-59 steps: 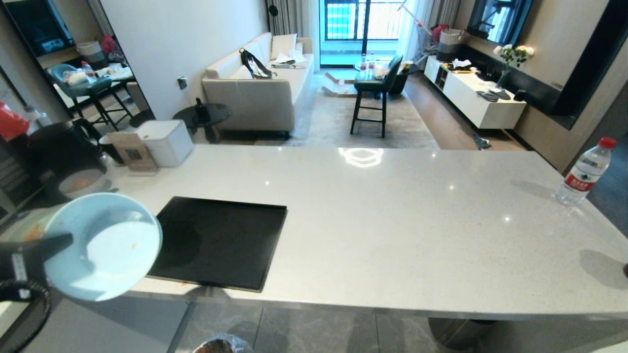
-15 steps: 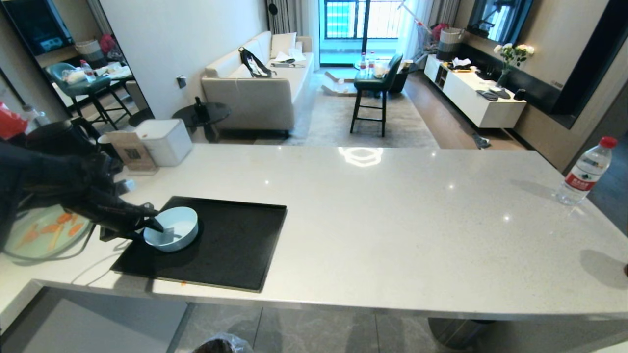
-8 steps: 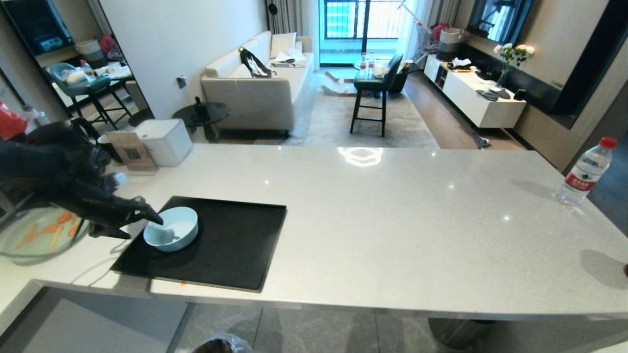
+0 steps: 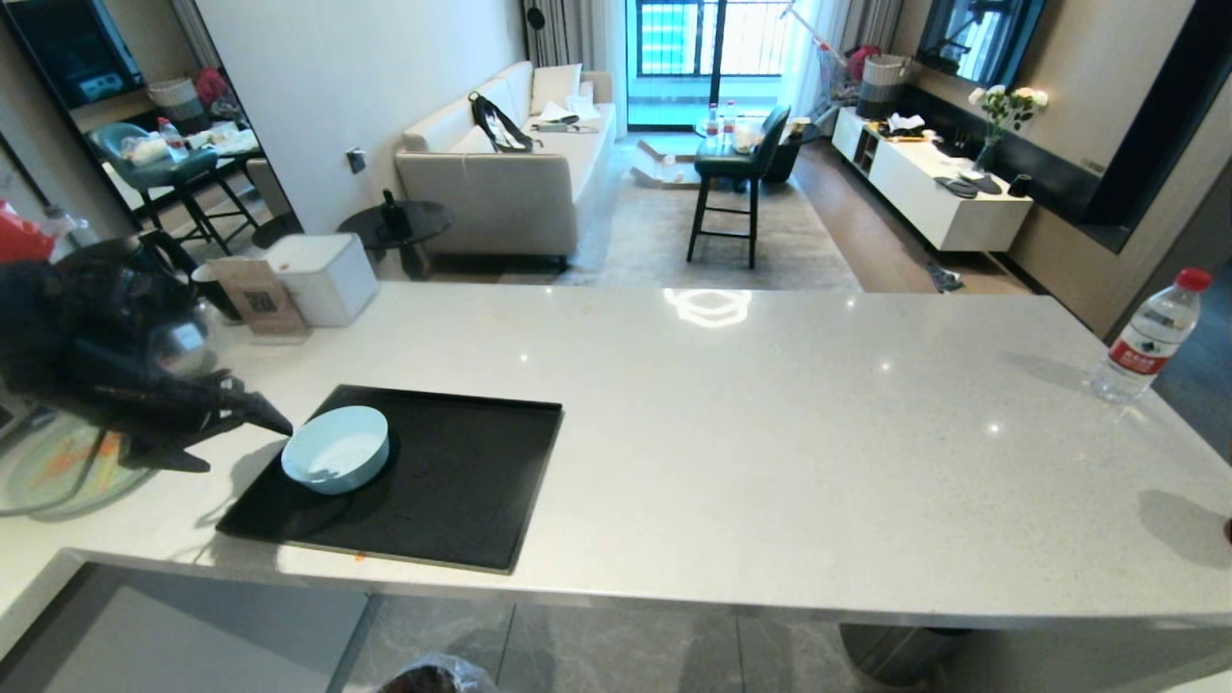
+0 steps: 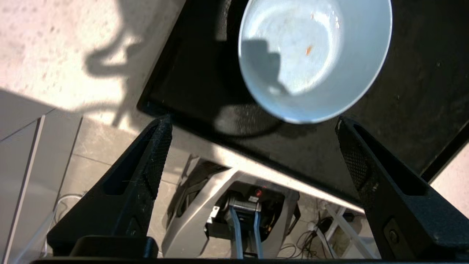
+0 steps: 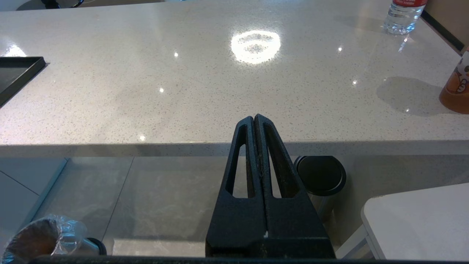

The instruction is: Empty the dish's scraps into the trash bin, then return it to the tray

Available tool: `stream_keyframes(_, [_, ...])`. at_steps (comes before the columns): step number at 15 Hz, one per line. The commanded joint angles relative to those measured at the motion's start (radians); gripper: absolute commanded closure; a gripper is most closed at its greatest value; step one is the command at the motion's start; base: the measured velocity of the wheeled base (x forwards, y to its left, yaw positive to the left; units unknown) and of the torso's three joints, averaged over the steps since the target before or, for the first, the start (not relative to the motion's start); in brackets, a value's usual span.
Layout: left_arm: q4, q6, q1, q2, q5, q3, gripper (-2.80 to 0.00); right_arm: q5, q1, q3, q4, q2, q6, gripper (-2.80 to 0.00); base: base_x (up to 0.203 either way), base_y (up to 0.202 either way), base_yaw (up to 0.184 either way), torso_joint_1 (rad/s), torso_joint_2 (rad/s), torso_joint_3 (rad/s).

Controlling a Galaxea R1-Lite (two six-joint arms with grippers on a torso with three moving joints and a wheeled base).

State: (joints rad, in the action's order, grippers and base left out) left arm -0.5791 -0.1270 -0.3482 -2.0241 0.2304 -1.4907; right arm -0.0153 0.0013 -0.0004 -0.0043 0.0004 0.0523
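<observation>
pale-blue dish [image 4: 336, 449] is seen in the head view standing upright on the black tray [image 4: 462, 481], in its left part, on the white speckled table [image 4: 770, 433]. the left gripper [image 4: 245, 438] is found just left of the dish, apart from it, fingers spread and nothing held. the trash bin [image 4: 433, 677] with its clear liner is glimpsed on the floor below the table edge. a water bottle [image 4: 1150, 337] is noted at the far right of the table.

left wrist view: the two spread fingers [image 5: 135, 183] are seen free of the dish [image 5: 315, 58], which rests on the tray [image 5: 403, 128]; only a small orange speck is noted inside.

right wrist view: the right gripper [image 6: 256, 121] is seen clenched, empty, above table height; the trash bin [image 6: 44, 238] and a black-lidded bin [image 6: 320, 176] are seen on the floor.
</observation>
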Motion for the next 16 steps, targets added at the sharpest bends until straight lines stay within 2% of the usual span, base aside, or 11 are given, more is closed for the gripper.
stream_keyframes(1, [-0.002,0.001,-0.020,0.087,0.001,0.062,-2.80,0.000,0.000,0.000,0.000,0.000,0.000,0.00,0.000,0.000,0.000,0.000,0.00,0.000])
stream_keyframes(6, [0.000,0.005,-0.055,0.177,0.003,0.159,-2.80,0.000,0.000,-0.001,0.000,0.000,0.000,0.00,0.000,0.000,0.000,0.000,0.00,0.000])
stream_keyframes(7, [0.014,0.006,-0.056,0.193,0.003,0.184,0.00,0.000,0.000,0.000,0.000,0.000,0.000,0.00,0.000,0.000,0.000,0.000,0.00,0.000])
stream_keyframes(11, [0.134,0.005,-0.057,0.260,0.012,0.315,0.00,0.000,0.000,0.000,0.000,0.000,0.000,0.00,0.000,0.000,0.000,0.000,0.00,0.000])
stream_keyframes(13, [0.184,0.004,-0.058,0.306,0.046,0.389,0.00,-0.001,0.000,0.000,0.000,0.000,0.000,0.00,0.000,0.000,0.000,0.000,0.00,0.000])
stream_keyframes(16, [0.362,0.005,-0.058,0.375,0.080,0.523,0.00,-0.002,0.000,0.000,0.000,0.000,0.000,0.00,0.000,0.000,0.000,0.000,0.00,0.000])
